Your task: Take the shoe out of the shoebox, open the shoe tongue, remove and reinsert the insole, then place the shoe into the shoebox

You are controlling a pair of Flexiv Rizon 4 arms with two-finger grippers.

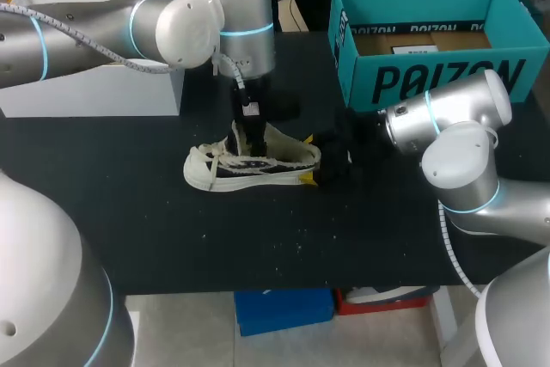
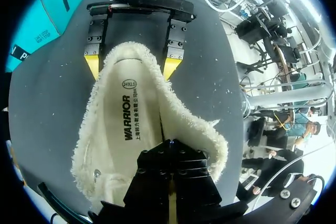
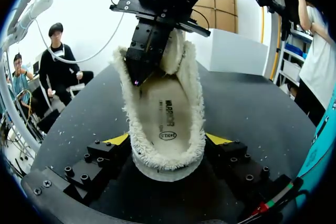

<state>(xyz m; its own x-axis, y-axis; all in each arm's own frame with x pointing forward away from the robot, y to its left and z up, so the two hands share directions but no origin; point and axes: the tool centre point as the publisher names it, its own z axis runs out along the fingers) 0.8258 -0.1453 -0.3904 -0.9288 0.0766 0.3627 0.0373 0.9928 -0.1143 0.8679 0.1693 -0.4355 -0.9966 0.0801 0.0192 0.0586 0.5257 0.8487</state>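
Your left gripper (image 1: 245, 139) stands down inside the shoe (image 1: 258, 165), near the tongue end. Its fingers are pressed together, with the tips above the insole (image 2: 134, 119), by the shoe's inner side wall. I cannot tell if they hold any part of the insole between them, which lies flat in the shoe.

The shoe is out of the box and lies on the dark worktop (image 1: 129, 212), toe toward your left and heel toward your right.

At the heel, your right gripper (image 2: 131, 66) pinches the shoe from both sides, with its yellow tips below the fluffy collar.

The teal shoebox (image 1: 430, 83) stands open behind the right arm, well apart from the shoe.

The risks, as I judge them:
- If the left fingers only press and do not grip, the insole can slide or fold instead of coming up.
- If you pull upward strongly, the whole shoe can rise, because the right hold is only at the heel, and it may slip out.
- The toe end is free, so it can swing sideways under a push.
- The right arm is close to the shoebox and could knock it.
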